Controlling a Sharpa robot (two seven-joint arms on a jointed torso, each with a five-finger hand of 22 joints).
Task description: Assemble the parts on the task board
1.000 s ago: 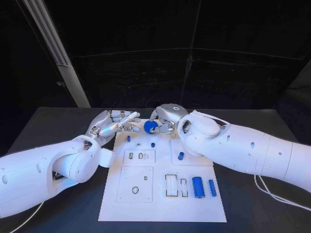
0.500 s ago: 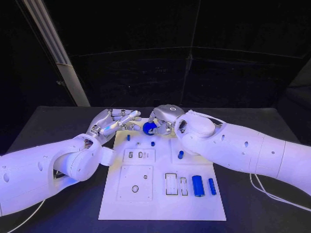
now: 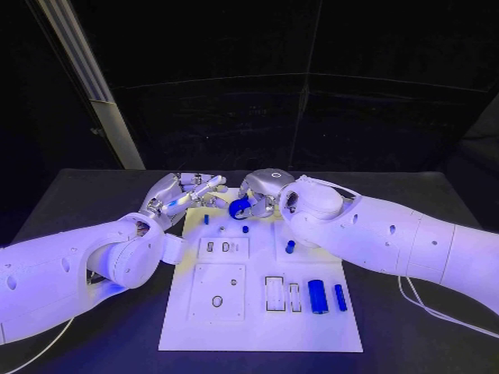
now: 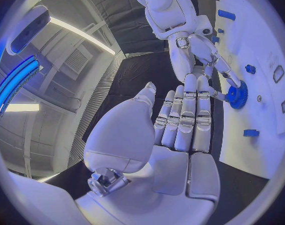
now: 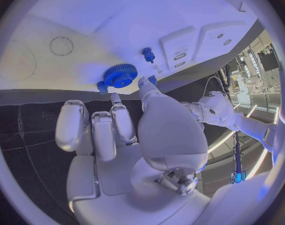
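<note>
The white task board [image 3: 261,327] lies in the middle of the black table. At its far end my right hand [image 3: 267,189] pinches a blue gear [image 3: 241,206] between thumb and fingertips [image 5: 144,83]; the gear [image 5: 120,77] sits close over the board, and I cannot tell whether it touches. From the left wrist the same gear [image 4: 237,94] shows under the right hand [image 4: 202,47]. My left hand [image 3: 182,195] hovers just left of the gear, fingers [image 4: 187,112] stretched out straight and holding nothing.
Two blue cylinders [image 3: 317,297] [image 3: 341,298] lie at the board's near right beside white slots [image 3: 274,296]. A small blue piece [image 3: 290,248] and two short blue pegs [image 3: 206,220] [image 3: 245,230] stand farther up. Bare black table [image 3: 429,343] flanks the board.
</note>
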